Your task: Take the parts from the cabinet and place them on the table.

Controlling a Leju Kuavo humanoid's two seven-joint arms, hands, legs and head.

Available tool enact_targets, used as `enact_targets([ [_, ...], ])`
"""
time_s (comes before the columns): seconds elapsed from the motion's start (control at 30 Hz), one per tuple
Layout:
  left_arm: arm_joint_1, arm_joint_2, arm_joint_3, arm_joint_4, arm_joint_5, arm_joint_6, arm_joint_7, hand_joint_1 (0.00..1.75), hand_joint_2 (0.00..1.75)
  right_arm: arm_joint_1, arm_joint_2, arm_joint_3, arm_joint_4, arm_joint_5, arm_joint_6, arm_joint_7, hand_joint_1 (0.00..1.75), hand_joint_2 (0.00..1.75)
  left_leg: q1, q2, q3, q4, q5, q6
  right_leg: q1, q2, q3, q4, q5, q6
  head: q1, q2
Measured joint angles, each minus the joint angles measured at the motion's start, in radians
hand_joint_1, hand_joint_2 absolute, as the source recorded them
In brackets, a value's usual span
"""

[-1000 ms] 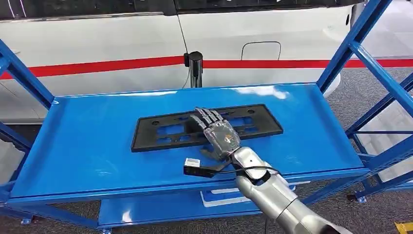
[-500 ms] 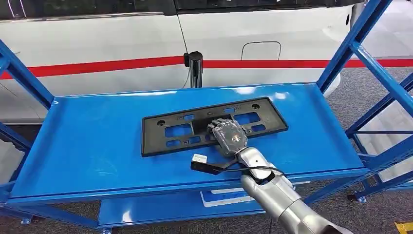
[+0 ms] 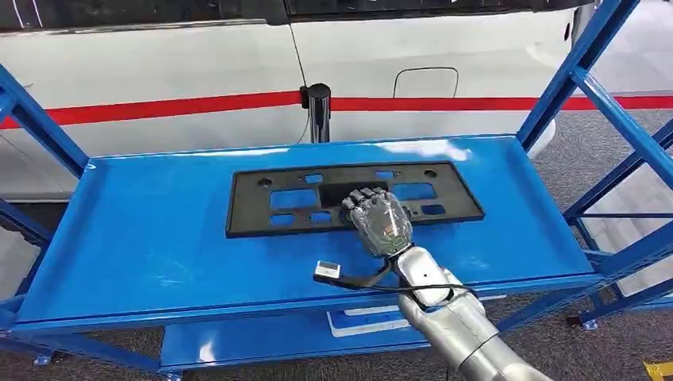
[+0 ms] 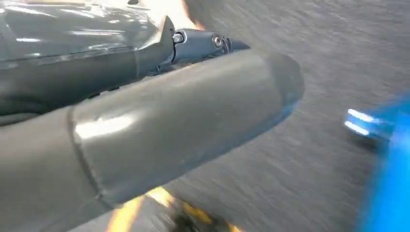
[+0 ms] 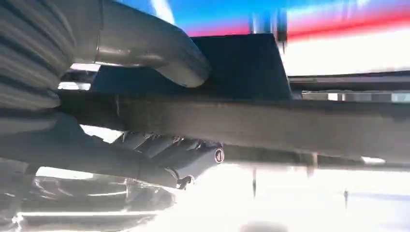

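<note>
A long black plastic plate frame (image 3: 250, 208) with several cut-outs lies across the middle of the blue cabinet shelf (image 3: 143, 238). My right hand (image 3: 379, 221) grips its near edge at the middle, fingers curled over the frame. In the right wrist view the thumb (image 5: 159, 53) lies on one side of the frame's edge (image 5: 290, 125) and the darker fingers (image 5: 169, 154) on the other. My left hand (image 4: 145, 125) hangs over grey floor, holding nothing.
Blue uprights (image 3: 571, 71) and diagonal braces flank the shelf on both sides. A lower blue shelf (image 3: 262, 337) sits beneath. Behind stand a white car and a black post (image 3: 319, 107) with a red barrier belt. Bare shelf lies left of the frame.
My right hand's fingers curled from flat over the frame into a grip. The frame has shifted to the right and swung level, and looks slightly raised.
</note>
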Motion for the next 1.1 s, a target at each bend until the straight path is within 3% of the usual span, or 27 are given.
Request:
enact_targets([
  [0.1, 0.003, -0.001, 0.052, 0.0, 0.022, -0.027, -0.075, 0.0, 0.0, 0.036, -0.023, -0.041, -0.11, 0.034, -0.071, -0.003, 1.75, 1.75, 0.0, 0.0, -0.001, 0.0, 0.0, 0.0, 0.0, 0.0, 0.0, 0.0, 0.0, 0.0, 0.0, 0.0],
  [0.23, 0.003, 0.006, 0.092, 0.0, 0.023, -0.028, -0.088, 0.0, 0.0, 0.056, -0.047, -0.087, -0.208, 0.044, -0.079, -0.011, 1.75, 1.75, -0.001, 0.001, -0.001, 0.0, -0.001, 0.001, 0.0, 0.0, -0.001, 0.0, 0.0, 0.0, 0.0, 0.0],
  [0.27, 0.003, 0.006, 0.099, 0.0, 0.023, -0.028, -0.089, 0.0, 1.75, 0.061, -0.05, -0.093, -0.223, 0.044, -0.079, -0.012, 1.75, 1.75, -0.001, 0.001, -0.001, 0.0, -0.001, 0.001, 0.0, 0.0, -0.001, 0.0, 0.0, 0.0, 0.0, 0.0],
  [0.4, 0.003, 0.005, 0.113, 0.0, 0.02, -0.035, -0.079, 0.0, 1.75, 0.065, -0.053, -0.109, -0.287, 0.081, -0.085, -0.028, 1.75, 1.75, 0.0, 0.001, -0.002, 0.0, -0.001, 0.001, 0.0, 0.0, -0.001, 0.0, 0.0, 0.0, 0.0, 0.0],
  [0.6, 0.002, -0.006, 0.16, 0.0, 0.064, -0.108, -0.065, 0.0, 1.75, 0.012, -0.04, -0.144, -0.462, 0.057, -0.099, -0.159, 1.75, 1.75, 0.0, 0.001, -0.001, 0.0, -0.001, 0.001, 0.0, 0.0, -0.001, 0.0, 0.0, 0.0, 0.0, 0.0],
  [0.7, 0.002, -0.014, 0.169, 0.0, 0.041, -0.086, -0.006, 0.0, 1.75, -0.013, -0.023, -0.144, -0.499, 0.046, -0.099, -0.178, 1.75, 1.75, 0.0, 0.001, -0.001, 0.0, -0.001, 0.001, 0.0, 0.0, -0.001, 0.0, 0.0, 0.0, 0.0, 0.0],
  [0.83, 0.001, -0.016, 0.172, 0.0, 0.02, -0.102, 0.084, 0.0, 1.75, -0.031, -0.001, -0.14, -0.512, -0.021, -0.099, -0.206, 1.75, 1.75, 0.0, 0.001, -0.002, 0.0, -0.001, 0.001, 0.0, 0.0, -0.001, 0.0, 0.0, 0.0, 0.0, 0.0],
  [0.97, 0.001, -0.014, 0.174, 0.001, -0.021, -0.106, 0.252, 0.0, 1.75, -0.072, 0.0, -0.106, -0.454, -0.151, -0.095, -0.175, 1.75, 1.75, -0.004, 0.001, -0.002, 0.001, -0.001, 0.002, -0.004, 0.0, 0.0, 0.0, 0.001, 0.002, 0.0, 0.0],
  [1.1, 0.001, -0.011, 0.168, 0.001, -0.04, -0.108, 0.286, 0.0, 1.75, -0.097, 0.0, -0.073, -0.403, -0.172, -0.086, -0.155, 1.75, 1.75, -0.006, 0.0, -0.003, 0.004, -0.003, 0.005, -0.01, -0.001, -0.001, -0.001, 0.002, 0.004, 0.0, 0.0],
])
